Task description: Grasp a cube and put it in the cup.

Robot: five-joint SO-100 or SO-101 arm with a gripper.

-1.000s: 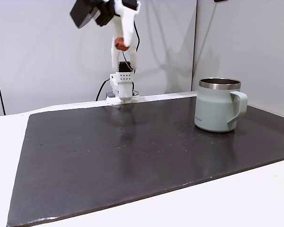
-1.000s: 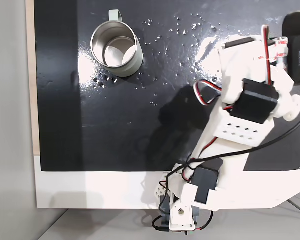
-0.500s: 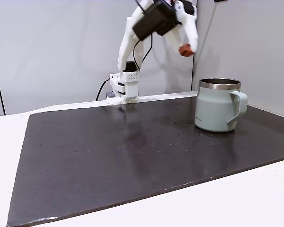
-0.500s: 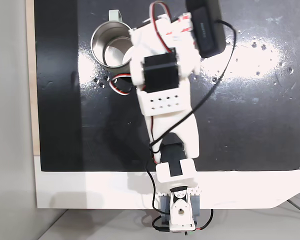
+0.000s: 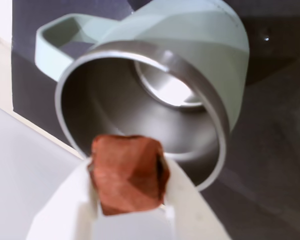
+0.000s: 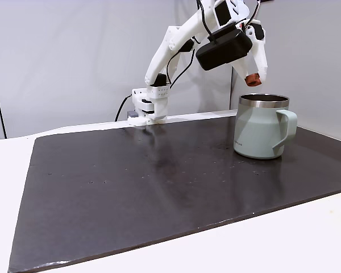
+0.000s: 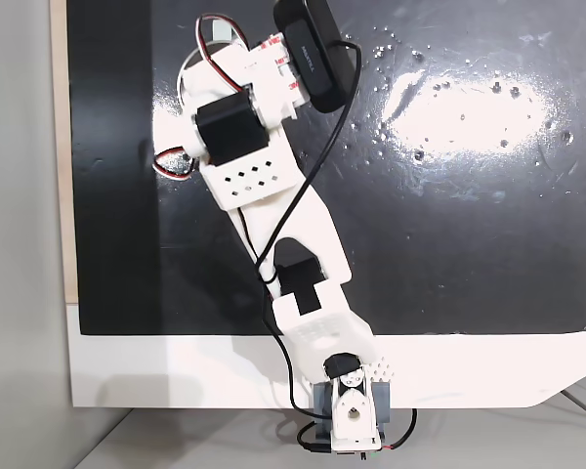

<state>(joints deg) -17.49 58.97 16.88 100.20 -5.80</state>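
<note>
Brick-red cube (image 5: 128, 172) is sitting clenched between the white fingers (image 5: 65, 205), hanging just above the steel rim of the cup (image 6: 262, 126), seemingly lining up for a clean drop inside.

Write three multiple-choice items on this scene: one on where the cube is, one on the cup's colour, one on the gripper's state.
1. Where is the cube?
A. On the mat beside the cup
B. Held in the air above the cup's rim
C. At the bottom of the cup

2. What colour is the cup's outer wall?
A. Pale grey-green
B. Bright yellow
C. Black

3. What is the gripper doing?
A. Open, holding nothing
B. Shut on the cup's handle
C. Shut on the cube

Answers: 1 B, the cube hangs just above the cup. 2 A, seen in the side fixed view. 3 C, in the wrist view the gripper pinches the cube between its white fingers.
</note>
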